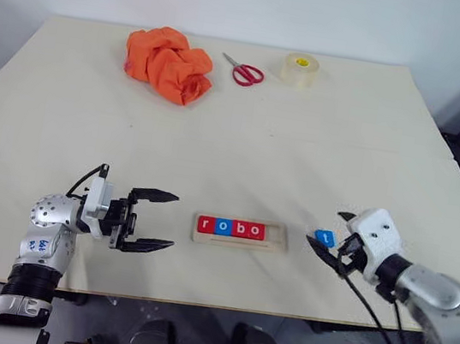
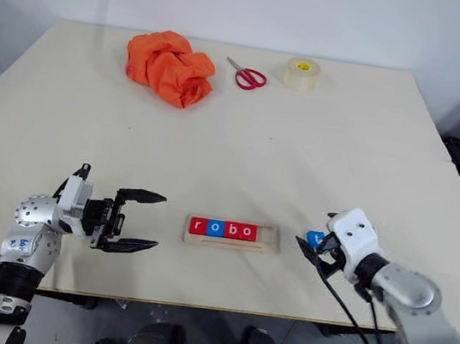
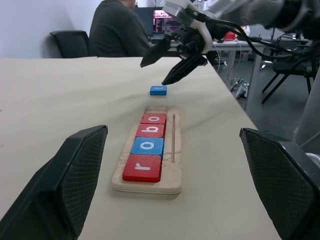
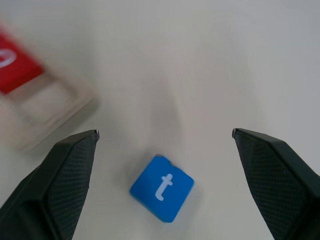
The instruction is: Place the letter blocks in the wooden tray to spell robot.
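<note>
1. Pale wooden rectangular tray [image 1: 241, 233] lies flat near the front edge of the cream bench [image 1: 235, 138], between the two arms.
2. In the tray's groove sit four flat square letter blocks in a row, touching: red r [image 1: 207, 224], blue o [image 1: 223, 226], red b [image 1: 240, 228], red o [image 1: 256, 230]. The slot at the tray's right end is bare wood.
3. Fifth block, a blue square tile with white t [image 1: 324, 237], lies flat on the bench just beside the tray's right end, apart from it, turned askew to the tray's line.
4. Right pincer [image 1: 330, 235]: black fingers spread wide, one on each side of the t tile, touching nothing and holding nothing. In the right wrist view the tile [image 4: 162, 188] lies free between the two fingertips.
5. Left pincer [image 1: 153, 220]: fingers wide apart, empty, held above the bench to the left of the tray and pointing along it toward the r end.
6. Far side of the bench: crumpled orange cloth [image 1: 168, 63], red-handled scissors [image 1: 243, 71], clear tape roll [image 1: 300, 69], all well apart from the tray.
7. Left wrist view: a person in a dark top [image 3: 117, 30] sits beyond the bench, facing away.
</note>
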Motion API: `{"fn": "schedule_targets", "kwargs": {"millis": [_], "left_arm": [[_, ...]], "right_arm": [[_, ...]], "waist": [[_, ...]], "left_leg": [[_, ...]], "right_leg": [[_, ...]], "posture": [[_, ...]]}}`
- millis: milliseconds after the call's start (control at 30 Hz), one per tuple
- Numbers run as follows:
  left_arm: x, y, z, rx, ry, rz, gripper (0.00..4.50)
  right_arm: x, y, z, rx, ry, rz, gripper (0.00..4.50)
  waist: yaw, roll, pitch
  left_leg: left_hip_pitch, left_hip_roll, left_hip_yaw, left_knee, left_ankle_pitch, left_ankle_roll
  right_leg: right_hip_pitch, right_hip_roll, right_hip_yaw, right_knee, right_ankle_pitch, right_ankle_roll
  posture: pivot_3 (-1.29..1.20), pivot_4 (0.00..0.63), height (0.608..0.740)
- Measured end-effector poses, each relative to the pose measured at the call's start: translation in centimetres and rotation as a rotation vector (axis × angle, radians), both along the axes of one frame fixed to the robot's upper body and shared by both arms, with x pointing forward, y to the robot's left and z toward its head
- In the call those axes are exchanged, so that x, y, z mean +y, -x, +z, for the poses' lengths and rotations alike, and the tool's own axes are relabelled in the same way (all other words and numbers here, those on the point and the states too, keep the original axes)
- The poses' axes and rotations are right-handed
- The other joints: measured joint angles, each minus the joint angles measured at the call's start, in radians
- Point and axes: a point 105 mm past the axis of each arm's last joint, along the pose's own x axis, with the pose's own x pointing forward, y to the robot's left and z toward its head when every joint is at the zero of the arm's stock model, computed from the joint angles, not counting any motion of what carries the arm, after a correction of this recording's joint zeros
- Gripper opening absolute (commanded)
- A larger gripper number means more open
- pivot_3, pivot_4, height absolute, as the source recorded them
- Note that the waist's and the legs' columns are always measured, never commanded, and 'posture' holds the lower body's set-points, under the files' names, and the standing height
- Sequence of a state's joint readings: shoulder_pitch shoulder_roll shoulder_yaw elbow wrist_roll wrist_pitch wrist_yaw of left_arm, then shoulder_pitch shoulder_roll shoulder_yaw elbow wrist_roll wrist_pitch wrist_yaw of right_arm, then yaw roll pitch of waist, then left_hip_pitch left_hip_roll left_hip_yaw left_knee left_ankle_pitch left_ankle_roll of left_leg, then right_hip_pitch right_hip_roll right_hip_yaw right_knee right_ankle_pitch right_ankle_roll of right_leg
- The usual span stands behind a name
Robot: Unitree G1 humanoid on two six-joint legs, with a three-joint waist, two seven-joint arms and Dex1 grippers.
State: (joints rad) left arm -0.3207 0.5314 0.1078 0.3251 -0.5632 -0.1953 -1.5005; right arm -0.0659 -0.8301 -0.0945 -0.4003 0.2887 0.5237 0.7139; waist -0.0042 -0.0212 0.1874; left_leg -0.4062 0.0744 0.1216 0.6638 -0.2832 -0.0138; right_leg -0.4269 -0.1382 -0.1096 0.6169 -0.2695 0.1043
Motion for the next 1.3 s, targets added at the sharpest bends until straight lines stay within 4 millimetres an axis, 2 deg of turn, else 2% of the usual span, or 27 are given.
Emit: {"fn": "schedule_targets", "kwargs": {"millis": [100, 233, 333, 467, 667, 700, 967, 1167, 1300], "left_arm": [[0.0, 0.1, 0.0, -0.002, -0.001, -0.001, 4.5], [0.1, 0.3, -0.3, -0.001, -0.003, 0.003, 4.5], [0.1, 0.6, -0.4, -0.002, -0.005, 0.002, 4.5], [0.2, 0.9, -0.6, 0.0, -0.006, 0.008, 4.5], [0.5, 1.3, -0.5, -0.009, -0.002, 0.04, 4.5], [0.6, 1.3, -0.6, -0.007, -0.001, 0.042, 4.5], [0.5, 1.2, -0.4, -0.011, 0.001, 0.049, 4.5], [0.2, 0.9, -0.1, -0.029, 0.005, 0.043, 4.5], [0.1, 0.8, -0.2, -0.034, 0.006, 0.045, 4.5]], "right_arm": [[-0.6, -0.9, -0.2, 0.046, 0.086, 0.121, 4.47], [-1.1, -1.9, -1.6, 0.15, 0.173, 0.248, 4.47], [-1.3, -2.4, -1.7, 0.175, 0.207, 0.311, 4.47], [-1.4, -2.6, -1.7, 0.197, 0.237, 0.366, 3.6], [-1.6, -3.0, -1.9, 0.221, 0.258, 0.394, 1.59], [-1.7, -3.1, -1.9, 0.22, 0.265, 0.391, 1.4], [-1.6, -3.8, -1.2, 0.234, 0.248, 0.356, 1.41], [2.8, -3.1, 1.7, 0.25, 0.166, 0.399, 1.41], [5.2, -2.4, 0.9, 0.314, 0.153, 0.438, 1.41]], "waist": [[-0.001, 0.0, 0.0], [-0.002, 0.0, 0.0], [-0.001, 0.0, 0.0], [0.002, 0.0, 0.0], [0.001, 0.0, 0.0], [0.001, 0.0, 0.0], [0.0, 0.0, 0.0], [-0.002, 0.001, 0.001], [0.0, 0.001, 0.001]], "left_leg": [[0.0, 0.0, 0.0, 0.0, 0.0, 0.0], [0.0, 0.0, 0.002, 0.0, 0.0, 0.0], [0.0, 0.0, 0.002, 0.001, 0.0, -0.001], [0.0, 0.001, 0.002, 0.002, 0.0, -0.001], [0.0, 0.002, 0.002, 0.003, 0.0, -0.002], [0.0, 0.002, 0.002, 0.004, 0.0, -0.002], [0.0, 0.003, 0.003, 0.004, 0.0, -0.002], [0.0, 0.008, 0.004, 0.003, 0.0, -0.005], [0.0, 0.008, 0.004, 0.003, -0.001, -0.006]], "right_leg": [[0.0, 0.0, 0.0, 0.0, 0.0, 0.0], [0.0, 0.0, 0.0, 0.0, 0.0, 0.0], [0.0, 0.0, 0.0, 0.0, 0.0, 0.0], [0.0, 0.0, 0.0, 0.0, 0.0, 0.0], [0.001, 0.0, 0.0, 0.0, 0.003, -0.001], [0.001, 0.0, 0.0, 0.0, 0.003, -0.001], [-0.001, 0.001, 0.0, 0.0, 0.004, -0.002], [-0.002, 0.006, 0.0, 0.0, 0.003, -0.004], [-0.002, 0.006, 0.0, 0.0, 0.002, -0.005]], "posture": [[0.0, 0.15, 0.74], [0.0, 0.15, 0.74], [0.0, 0.15, 0.74], [0.0, 0.15, 0.74], [0.0, 0.15, 0.74], [0.0, 0.15, 0.74], [0.0, 0.15, 0.74], [0.0, 0.15, 0.74], [0.0, 0.15, 0.74]]}}
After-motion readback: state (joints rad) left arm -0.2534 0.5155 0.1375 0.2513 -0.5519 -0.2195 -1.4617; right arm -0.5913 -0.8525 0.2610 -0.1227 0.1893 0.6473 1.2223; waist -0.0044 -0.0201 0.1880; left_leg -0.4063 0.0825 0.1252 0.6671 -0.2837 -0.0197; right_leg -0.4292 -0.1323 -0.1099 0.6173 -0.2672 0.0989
